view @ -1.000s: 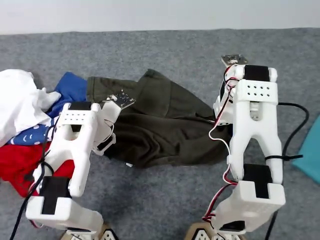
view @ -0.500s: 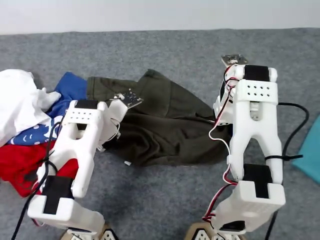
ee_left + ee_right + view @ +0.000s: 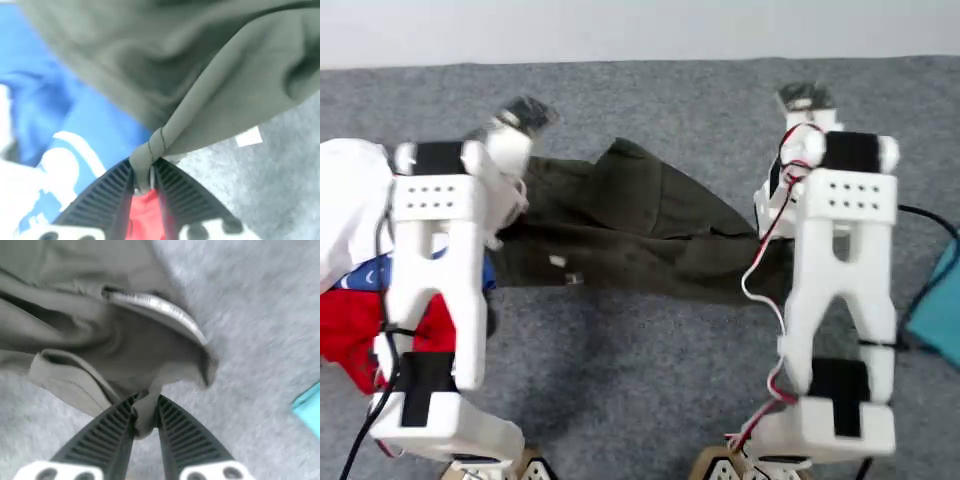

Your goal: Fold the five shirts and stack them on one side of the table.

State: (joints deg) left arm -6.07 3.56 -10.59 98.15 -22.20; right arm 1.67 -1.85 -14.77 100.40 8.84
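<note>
Left of the olive shirt (image 3: 640,225) you have a loose pile: a white shirt (image 3: 345,200) farthest out, a blue shirt (image 3: 365,272) with white markings closer in, and a red shirt (image 3: 350,330) nearest your side of the grey table cover (image 3: 650,390). None of them is folded.

At the olive shirt's left end, your left gripper (image 3: 144,175) has its jaws nearly closed, pinching a bunched corner of the cloth between the ribbed pads. The fabric hangs off that pinch above the blue shirt, with red showing in the thin gap behind the jaws.

The olive shirt itself is stretched sideways between the two arms in the middle of the table cover, wrinkled, with a small white tag (image 3: 558,262) showing near its left end.

At its right end, your right gripper (image 3: 145,412) is likewise almost closed, clamped on a fold of the shoulder, with the collar opening lying just beyond it.

Right of the olive shirt, well apart, a teal shirt (image 3: 940,305) lies at the table's edge.
</note>
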